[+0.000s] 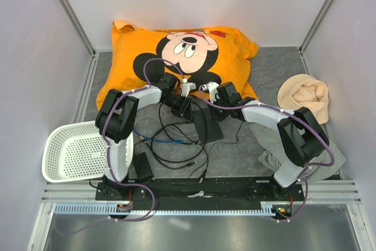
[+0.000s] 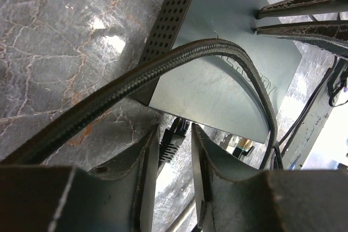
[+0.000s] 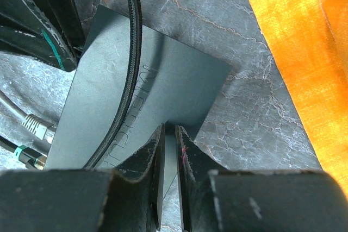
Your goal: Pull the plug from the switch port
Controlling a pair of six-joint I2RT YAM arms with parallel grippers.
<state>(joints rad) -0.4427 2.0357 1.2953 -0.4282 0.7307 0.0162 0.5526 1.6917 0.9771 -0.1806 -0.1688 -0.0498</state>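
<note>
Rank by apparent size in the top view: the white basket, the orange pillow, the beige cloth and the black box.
1. orange pillow
2. white basket
3. beige cloth
4. black box, partly hidden

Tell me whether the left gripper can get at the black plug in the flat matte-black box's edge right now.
Probably yes: the black plug sits between the fingers of the left gripper, with nothing blocking it. The braided black cable arches beyond it, not across the gap.

One switch [image 1: 210, 129]; one basket [image 1: 51, 158] (white)
</note>
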